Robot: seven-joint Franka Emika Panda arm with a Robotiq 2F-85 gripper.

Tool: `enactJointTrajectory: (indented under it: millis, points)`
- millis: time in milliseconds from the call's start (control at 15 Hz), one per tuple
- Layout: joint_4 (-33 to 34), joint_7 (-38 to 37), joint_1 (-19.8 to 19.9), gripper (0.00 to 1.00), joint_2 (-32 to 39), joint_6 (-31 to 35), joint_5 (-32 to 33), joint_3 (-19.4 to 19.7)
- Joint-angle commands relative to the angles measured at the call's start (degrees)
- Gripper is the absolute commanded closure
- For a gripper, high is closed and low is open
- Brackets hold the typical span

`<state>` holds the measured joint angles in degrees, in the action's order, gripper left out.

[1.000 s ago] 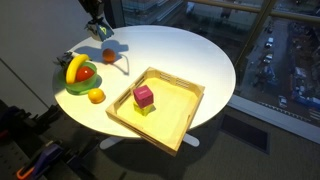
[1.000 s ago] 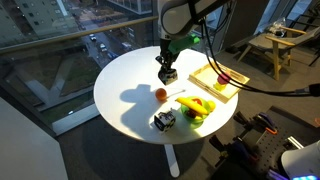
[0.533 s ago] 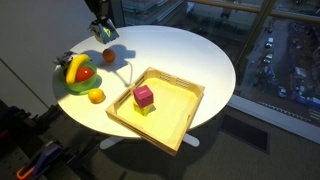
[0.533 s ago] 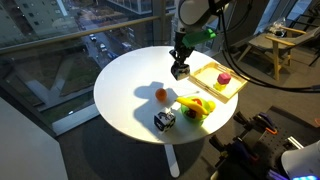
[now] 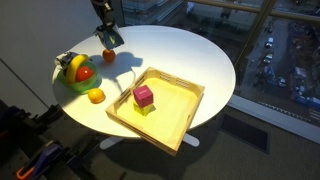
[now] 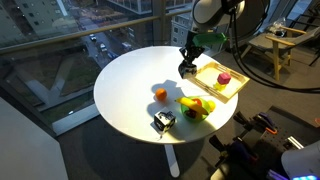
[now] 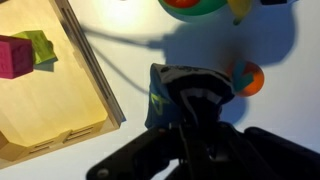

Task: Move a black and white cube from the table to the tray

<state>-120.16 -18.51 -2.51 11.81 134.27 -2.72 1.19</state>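
Arm [image 6: 212, 12] angled in from above, wrist pointing down, gripper [image 6: 188, 68] clamped on something thin, held above the table [image 5: 185, 55], just beside the tray [image 5: 178, 108], magenta cube [image 5: 144, 96] inside the tray

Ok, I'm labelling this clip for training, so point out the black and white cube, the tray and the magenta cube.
black and white cube [image 7: 160, 100], in an exterior view, beside the fruit bowl.
tray [image 5: 178, 106], in an exterior view, bare yellowish floor.
magenta cube [image 5: 144, 96], in an exterior view, front face.
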Motion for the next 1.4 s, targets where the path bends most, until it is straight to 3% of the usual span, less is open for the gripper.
enactJointTrajectory:
  millis: [0,400,467,1267,1333]
  points:
    - [-3.1,0.1,0.9,0.96,-2.2,2.4,-0.8,0.4]
    - [-3.6,-0.3,1.1,0.96,-2.3,2.5,0.2,1.3]
    - [-1.8,0.0,1.0,0.87,-0.3,1.7,0.0,1.1]
    - [-1.9,0.0,1.0,0.87,-0.4,1.7,0.0,1.2]
    - [-1.9,0.0,1.0,0.95,-0.4,1.7,0.0,1.2]
